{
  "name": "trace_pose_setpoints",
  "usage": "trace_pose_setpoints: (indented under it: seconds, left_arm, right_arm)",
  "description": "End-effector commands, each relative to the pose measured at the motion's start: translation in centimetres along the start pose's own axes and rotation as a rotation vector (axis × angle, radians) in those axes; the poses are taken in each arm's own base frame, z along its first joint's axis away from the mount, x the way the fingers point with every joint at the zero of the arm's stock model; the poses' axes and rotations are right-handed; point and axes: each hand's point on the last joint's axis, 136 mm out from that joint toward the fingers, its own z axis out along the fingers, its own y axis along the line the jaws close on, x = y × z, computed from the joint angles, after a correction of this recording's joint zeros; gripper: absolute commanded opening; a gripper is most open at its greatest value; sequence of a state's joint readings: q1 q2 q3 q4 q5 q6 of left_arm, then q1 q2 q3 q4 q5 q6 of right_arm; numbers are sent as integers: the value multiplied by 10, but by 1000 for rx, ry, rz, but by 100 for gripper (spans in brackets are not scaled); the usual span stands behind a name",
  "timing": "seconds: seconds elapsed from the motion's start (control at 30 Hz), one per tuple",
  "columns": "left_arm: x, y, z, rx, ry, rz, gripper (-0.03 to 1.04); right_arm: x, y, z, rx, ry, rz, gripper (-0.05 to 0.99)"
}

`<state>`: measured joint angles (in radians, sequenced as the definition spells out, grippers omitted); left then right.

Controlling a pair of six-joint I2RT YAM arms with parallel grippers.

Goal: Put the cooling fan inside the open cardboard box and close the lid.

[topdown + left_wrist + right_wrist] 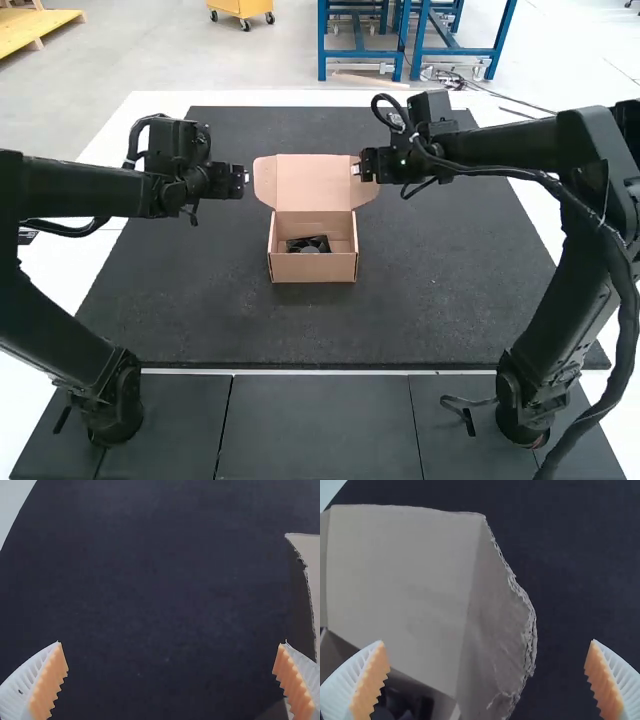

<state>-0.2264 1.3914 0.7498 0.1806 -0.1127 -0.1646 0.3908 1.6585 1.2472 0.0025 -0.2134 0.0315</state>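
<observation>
One cardboard box (313,262) sits near the middle of the black mat (450,280), its top open and its lid (310,182) standing up and tipped back from the far wall. Inside it lies the single cooling fan (308,243), black and flat on the box floor, below the rim; the right wrist view catches a dark part of it past the lid's lower edge. The left gripper (243,180) hangs just beside the lid's left edge, its ribbed white fingers with orange pads (47,685) spread wide, with only mat between them and a strip of cardboard at one side. The right gripper (361,168) is at the lid's right edge, also spread wide, with the lid's ragged side flap lying between its pads (601,680); whether a pad touches the cardboard cannot be told. The two grippers flank the lid from opposite sides. Bare mat lies around the box on every side, widest in front and to the right, and the white table (110,130) shows beyond the mat's edge.
</observation>
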Motion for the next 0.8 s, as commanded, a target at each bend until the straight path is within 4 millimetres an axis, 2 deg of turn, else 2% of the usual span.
trace_pose_setpoints:
  seconds: [0.0,0.3,0.43,0.63,0.77]
  left_arm:
    - [-21,3,3,-12,-44,3,97]
    - [-24,1,11,-10,-46,3,97]
    - [-24,1,14,-10,-46,3,97]
    - [-27,0,15,-10,-50,2,97]
    - [-26,0,16,-10,-47,9,97]
  right_arm:
    - [-13,6,-1,-21,-25,-20,90]
    - [-7,5,2,-19,6,-11,88]
    - [11,4,4,-17,37,14,88]
    - [18,5,2,-20,26,17,84]
    - [16,4,3,-20,13,15,77]
